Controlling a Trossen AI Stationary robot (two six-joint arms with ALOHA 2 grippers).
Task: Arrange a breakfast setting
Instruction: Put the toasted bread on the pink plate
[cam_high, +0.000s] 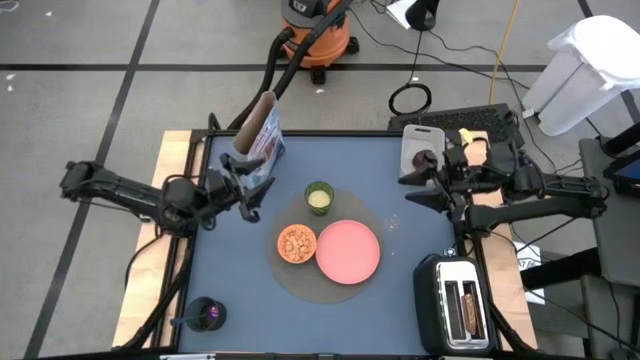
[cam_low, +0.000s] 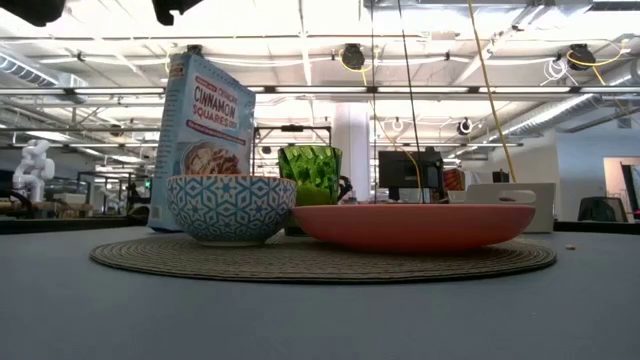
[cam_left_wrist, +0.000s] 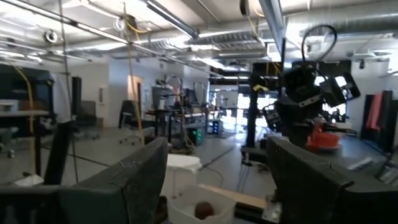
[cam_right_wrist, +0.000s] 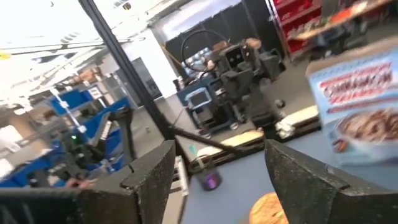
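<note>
from above i see the plate (cam_high: 348, 250), bowl (cam_high: 297, 243) and cup (cam_high: 319, 197) set on the mat; the left tool (cam_high: 247, 190) hangs empty beside the cereal bag (cam_high: 259, 135). the right tool (cam_high: 418, 187), apart and empty, hovers near the fruit (cam_high: 421, 158). low view shows the setting grouped. both wrist views show wide fingers. i judge fruit or toast (cam_high: 459, 310) is next.

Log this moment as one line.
left gripper: open, empty, by cereal bag | right gripper: open, empty | bowl, plate: on mat
</note>
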